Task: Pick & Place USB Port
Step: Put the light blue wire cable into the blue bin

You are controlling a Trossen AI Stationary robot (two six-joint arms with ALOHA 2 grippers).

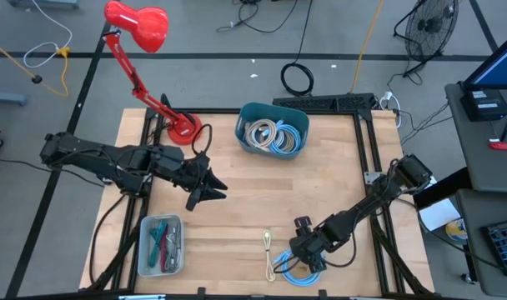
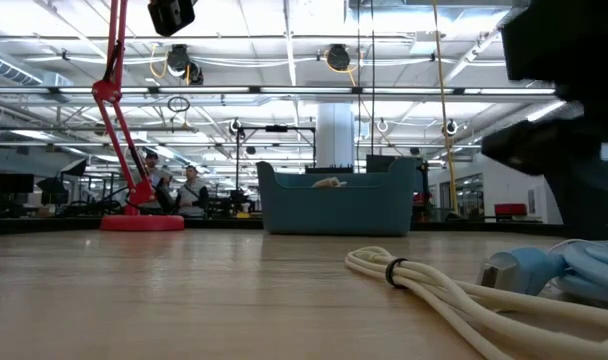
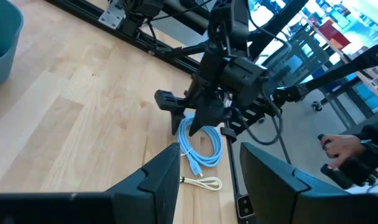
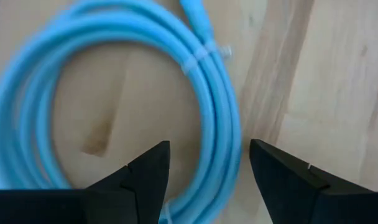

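Both jaws released | right wrist: right gripper [image 4: 204, 165] straddles blue cable [image 4: 217, 112] | low: beige cable [image 2: 434, 290] beside

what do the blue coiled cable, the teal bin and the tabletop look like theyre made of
Blue coiled cable: smooth, slightly glossy plastic jacket, judging by its soft sheen, bound by a pale tie.
Teal bin: probably moulded matte plastic, with rounded corners and a uniform colour.
Tabletop: light wood planks with visible grain and seams, apparently lightly finished.

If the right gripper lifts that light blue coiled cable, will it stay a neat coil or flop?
The blue cable is probably light. A tie binds one side, so the loops should mostly stay together, though the coil will likely sag from the right gripper, whose open fingers straddle it. Its loose plug end may dangle.
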